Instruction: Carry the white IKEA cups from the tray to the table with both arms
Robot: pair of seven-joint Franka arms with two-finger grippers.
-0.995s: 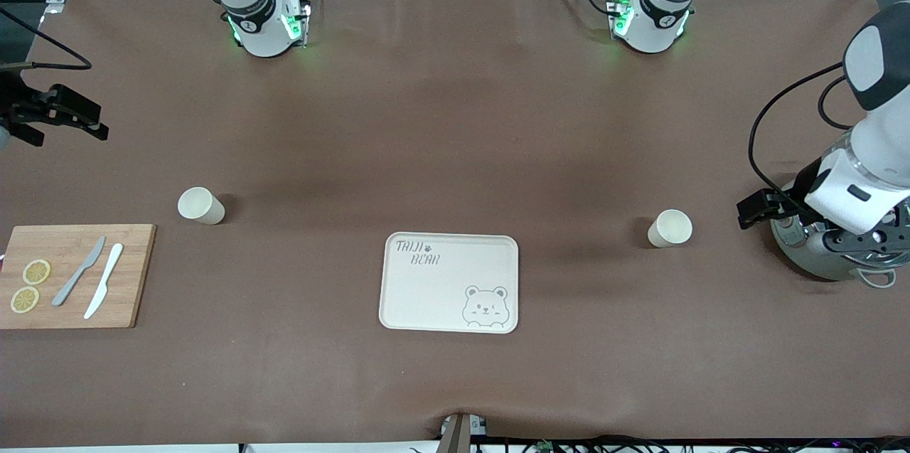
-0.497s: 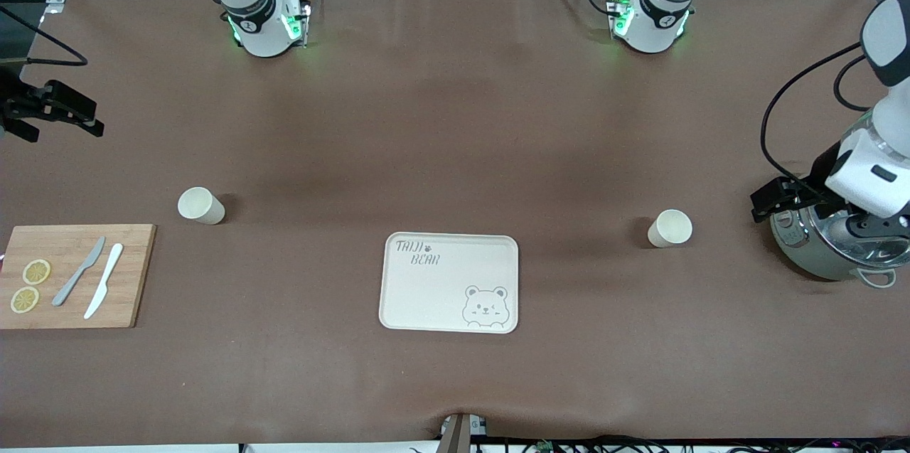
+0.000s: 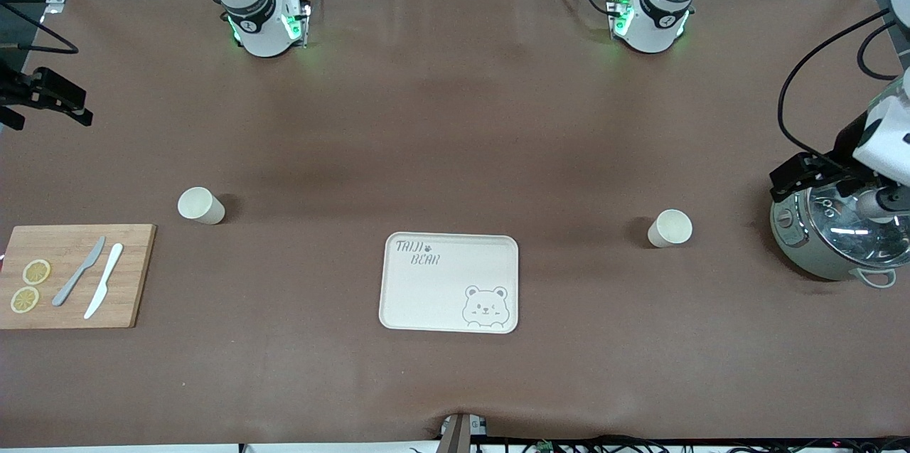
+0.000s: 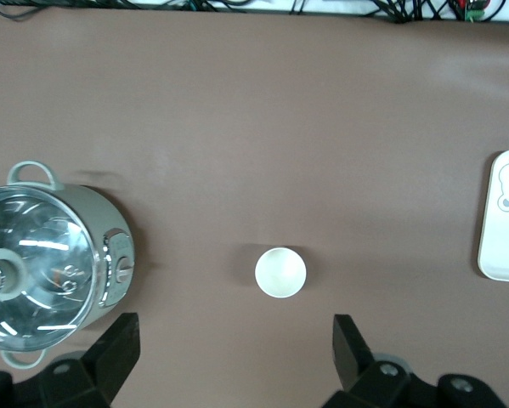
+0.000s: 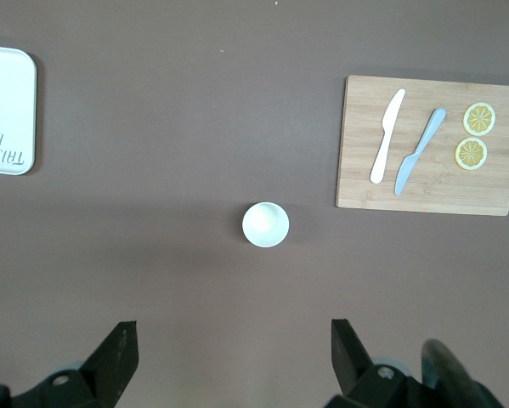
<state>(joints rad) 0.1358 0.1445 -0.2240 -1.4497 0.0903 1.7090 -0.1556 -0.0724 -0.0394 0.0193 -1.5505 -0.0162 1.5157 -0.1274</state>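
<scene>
Cups first, in the front view: one cup [image 3: 200,205] stands upright on the brown table [image 3: 455,126] toward the right arm's end, just farther from the camera than the wooden cutting board [image 3: 71,275]. The other cup [image 3: 670,228] stands toward the left arm's end, near the grey-green pot [image 3: 832,240] with its glass lid. Between the two, nearer the camera, lies the cream tray [image 3: 449,282] with a bear drawn on it; both cups sit apart from it. The board carries two knives [image 3: 91,279] and two lemon slices [image 3: 30,285]. The right gripper [image 3: 51,97] hangs in the air at the table's edge, and the left gripper [image 3: 807,172] hangs over the pot's rim — from this angle the finger gap is hard to judge.

Left wrist view: the left gripper [image 4: 229,348] has its two fingers [image 4: 118,344] spread wide with nothing between them, high over the cup [image 4: 280,272]. The pot [image 4: 46,268] and a corner of the tray [image 4: 505,217] also show.

Right wrist view: the right gripper [image 5: 229,348] is likewise spread wide and empty — its fingers [image 5: 116,348] frame the table, with the other cup [image 5: 265,224] standing between the tray [image 5: 6,110] and the board [image 5: 428,144].
</scene>
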